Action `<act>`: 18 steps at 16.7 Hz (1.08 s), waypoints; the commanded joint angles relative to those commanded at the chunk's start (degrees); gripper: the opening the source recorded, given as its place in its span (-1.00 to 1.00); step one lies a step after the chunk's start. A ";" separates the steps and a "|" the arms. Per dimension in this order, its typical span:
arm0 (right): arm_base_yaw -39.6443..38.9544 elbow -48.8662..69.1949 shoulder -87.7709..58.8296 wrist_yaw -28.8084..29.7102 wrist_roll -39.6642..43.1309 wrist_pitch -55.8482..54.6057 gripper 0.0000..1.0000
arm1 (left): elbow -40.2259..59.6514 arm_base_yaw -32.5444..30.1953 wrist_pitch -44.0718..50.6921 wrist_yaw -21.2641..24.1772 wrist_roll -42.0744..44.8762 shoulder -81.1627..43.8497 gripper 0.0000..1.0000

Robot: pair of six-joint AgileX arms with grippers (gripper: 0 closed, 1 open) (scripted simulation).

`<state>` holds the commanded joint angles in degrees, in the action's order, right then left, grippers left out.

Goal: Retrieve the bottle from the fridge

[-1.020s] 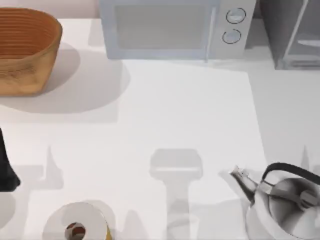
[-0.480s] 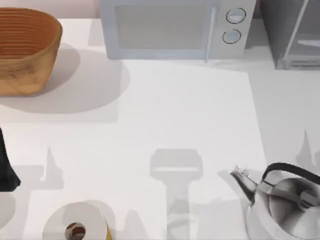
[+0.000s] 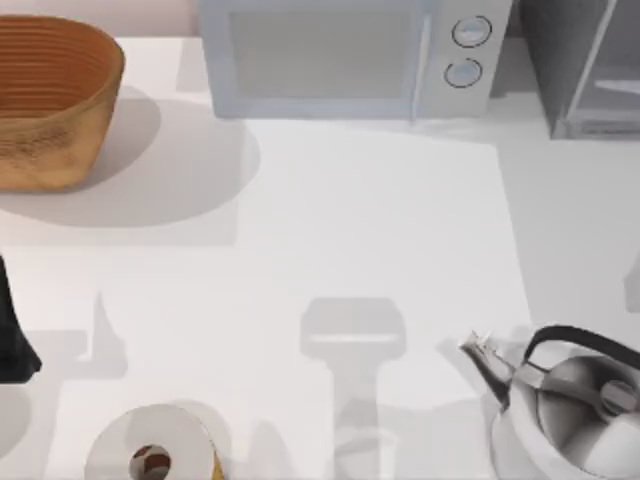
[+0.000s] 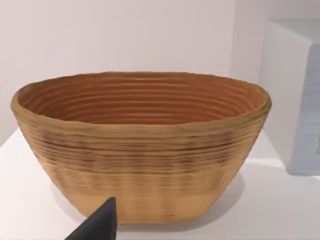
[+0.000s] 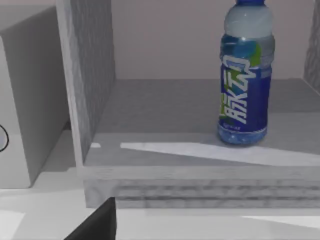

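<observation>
My right arm's shadow has slid off the worktop's (image 3: 400, 220) right edge; its pincer, grip unreadable, faces the bottle (image 5: 245, 80) standing in the open fridge (image 5: 95, 75).

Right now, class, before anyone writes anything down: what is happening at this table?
Nothing is being held yet. The bottle stands upright inside the open fridge, at the table's far right corner beside the microwave. The right wrist camera looks straight into the fridge at the bottle, and a dark fingertip shows well short of it. The left arm sits at the table's left edge, facing the basket. A kettle and a paper roll stand on the near side.
</observation>
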<state>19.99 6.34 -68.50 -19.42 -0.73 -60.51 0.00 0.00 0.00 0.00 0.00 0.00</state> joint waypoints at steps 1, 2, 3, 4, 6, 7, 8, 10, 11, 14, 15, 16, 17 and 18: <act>1.50 0.41 -5.26 -1.43 -0.08 -4.43 1.00 | 0.00 0.00 0.00 0.00 0.00 0.00 1.00; 2.94 0.84 -10.08 -2.78 -0.15 -8.63 1.00 | 0.00 0.00 0.00 0.00 0.00 0.00 1.00; 4.29 1.29 -14.49 -4.06 -0.21 -12.57 1.00 | 0.00 0.00 0.00 0.00 0.00 0.00 1.00; 5.54 1.76 -18.48 -5.25 -0.25 -16.28 1.00 | 0.00 0.00 0.00 0.00 0.00 0.00 1.00; 7.71 2.69 -25.29 -7.31 -0.30 -22.99 1.00 | 0.00 0.00 0.00 0.00 0.00 0.00 1.00; 8.60 3.13 -28.06 -8.15 -0.31 -25.89 1.00 | 0.00 0.00 0.00 0.00 0.00 0.00 1.00; 9.35 3.52 -30.36 -8.85 -0.31 -28.32 1.00 | 0.00 0.00 0.00 0.00 0.00 0.00 1.00; 10.33 4.08 -33.47 -9.79 -0.30 -31.44 1.00 | 0.00 0.00 0.00 0.00 0.00 0.00 1.00; 10.54 4.20 -34.14 -9.99 -0.30 -32.10 1.00 | 0.00 0.00 0.00 0.00 0.00 0.00 1.00; 10.58 4.22 -34.25 -10.03 -0.30 -32.20 1.00 | 0.00 0.00 0.00 0.00 0.00 0.00 1.00; 10.58 4.22 -34.25 -10.03 -0.30 -32.20 1.00 | 0.00 0.00 0.00 0.00 0.00 0.00 1.00; 10.33 3.99 -34.10 -9.93 -0.29 -32.06 1.00 | 0.00 0.00 0.00 0.00 0.00 0.00 1.00; 10.29 4.12 -34.21 -9.90 -0.29 -32.01 1.00 | 0.00 0.00 0.00 0.00 0.00 0.00 1.00; 10.07 4.79 -34.78 -9.73 -0.24 -31.75 1.00 | 0.00 0.00 0.00 0.00 0.00 0.00 1.00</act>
<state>30.06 11.12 -103.28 -29.16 -0.97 -92.26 0.00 0.00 0.00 0.00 0.00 0.00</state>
